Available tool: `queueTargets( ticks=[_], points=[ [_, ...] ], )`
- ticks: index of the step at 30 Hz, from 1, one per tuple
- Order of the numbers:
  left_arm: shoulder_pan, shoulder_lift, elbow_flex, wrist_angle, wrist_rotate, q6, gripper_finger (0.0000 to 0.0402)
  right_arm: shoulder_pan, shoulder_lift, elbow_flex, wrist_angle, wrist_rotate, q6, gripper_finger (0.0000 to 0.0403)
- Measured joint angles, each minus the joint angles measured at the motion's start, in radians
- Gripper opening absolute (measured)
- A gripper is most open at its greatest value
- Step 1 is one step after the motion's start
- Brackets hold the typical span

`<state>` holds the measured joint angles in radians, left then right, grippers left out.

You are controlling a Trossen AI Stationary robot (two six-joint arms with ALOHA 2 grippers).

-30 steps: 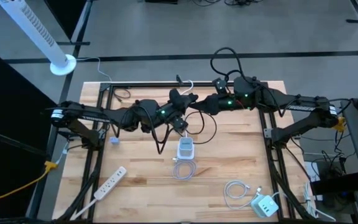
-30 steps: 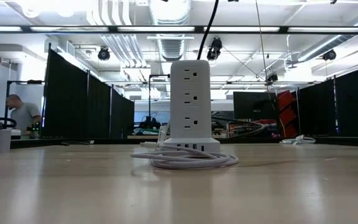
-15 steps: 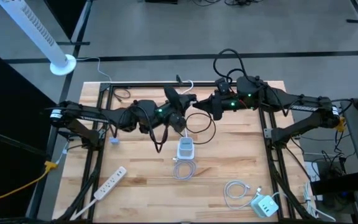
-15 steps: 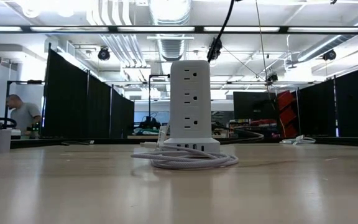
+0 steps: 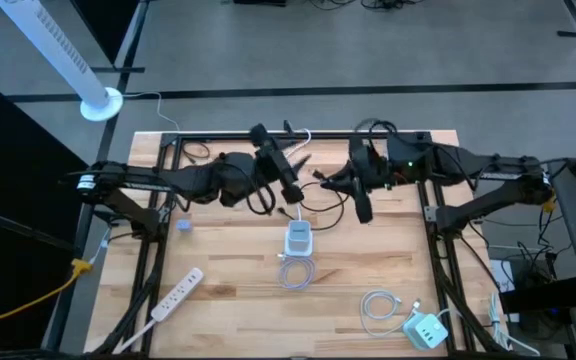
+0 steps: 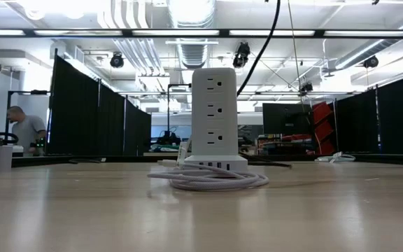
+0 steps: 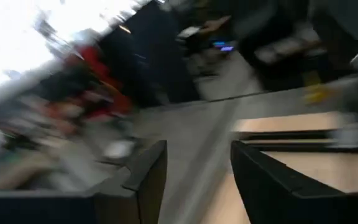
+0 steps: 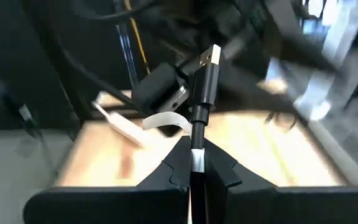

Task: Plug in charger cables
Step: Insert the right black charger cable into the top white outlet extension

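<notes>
Pinched tight in the right gripper (image 8: 195, 163): the black cable (image 8: 202, 93), held just behind its plug (image 8: 212, 56). Plug poking out past the fingertips, metal end free and bare. Up in the air, a little behind the tower (image 5: 298, 239) and off to its right. Rest of the black cable hanging in loose loops behind the tower.

Left gripper (image 7: 197, 174) also up behind the tower, a little to its left. Fingers apart, nothing between them.

Curled around the foot of the tower: a white cable (image 5: 296, 272), lying flat. Another white cable (image 5: 376, 307) well in front of the tower and to its right, next to a small block (image 5: 426, 330).

Probably very light, these cables, and soft and floppy. Likely to bend, swing and droop if grabbed in the middle. Only stiff at the plug. Best to grab right at the hard plug, close to the tip, as done here. Smooth and thin, so maybe easy to slip or twist in the fingers. Needs a firm pinch, but a gentle, straight push into a port low on the tower. Small metal end easy to bend if pushed in crooked.
</notes>
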<state>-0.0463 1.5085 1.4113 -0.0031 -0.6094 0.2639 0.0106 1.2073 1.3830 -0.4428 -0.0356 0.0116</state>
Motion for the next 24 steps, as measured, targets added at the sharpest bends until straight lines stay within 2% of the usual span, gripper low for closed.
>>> queueTargets(
  ticks=[2,5,10,18,24],
  points=[
    [0.008,0.003,0.000,-0.023,0.148,-0.112,0.0168,0.032,-0.001,0.000,0.001,0.052,-0.153,0.0001],
    [0.012,0.013,0.000,-0.024,0.325,-0.173,0.0162,0.067,-0.001,0.000,0.000,0.135,-0.354,0.0001],
    [0.011,0.013,0.000,0.021,0.361,-0.175,0.0140,0.084,-0.002,0.000,-0.012,0.225,-0.526,0.0001],
    [0.011,0.003,0.000,0.074,0.419,-0.157,0.0106,0.084,-0.013,0.001,-0.040,0.271,-0.554,0.0001],
    [0.011,-0.022,0.000,0.084,0.439,-0.116,0.0105,0.081,-0.049,0.001,-0.119,0.326,-0.537,0.0000]
  ],
)
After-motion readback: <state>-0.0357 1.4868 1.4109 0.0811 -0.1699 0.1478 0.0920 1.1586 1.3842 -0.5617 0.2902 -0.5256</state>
